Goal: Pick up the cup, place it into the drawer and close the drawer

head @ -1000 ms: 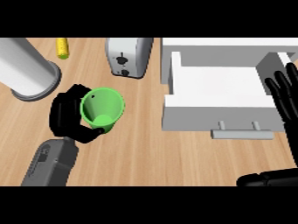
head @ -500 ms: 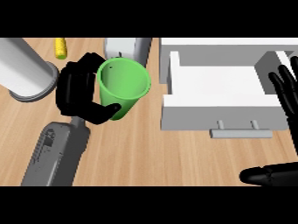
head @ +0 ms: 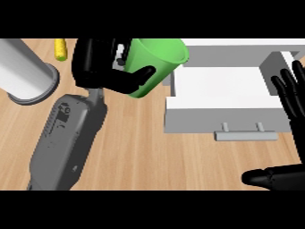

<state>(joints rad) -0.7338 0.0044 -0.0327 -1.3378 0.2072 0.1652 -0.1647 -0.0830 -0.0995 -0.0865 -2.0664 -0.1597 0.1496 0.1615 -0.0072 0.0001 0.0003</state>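
Observation:
My left hand point(head: 102, 67) is shut on the green cup point(head: 156, 62), fingers and thumb curled round its side. The cup is lifted off the counter and tilted, its rim towards the upper right, close to the left wall of the white drawer point(head: 221, 116). The drawer stands pulled open, its inside showing white, with a grey handle point(head: 246, 132) on its front. My right hand point(head: 303, 116) rests open at the right edge, fingers up, beside the drawer's right side.
A tall white cylinder point(head: 19, 74) stands at the left on the wooden counter point(head: 148, 161). A small yellow object point(head: 61, 49) lies behind it. My left hand and the cup hide whatever stands behind them.
My left hand has raised the green cup and carried it up and to the right, towards the open drawer. The right hand has kept its place.

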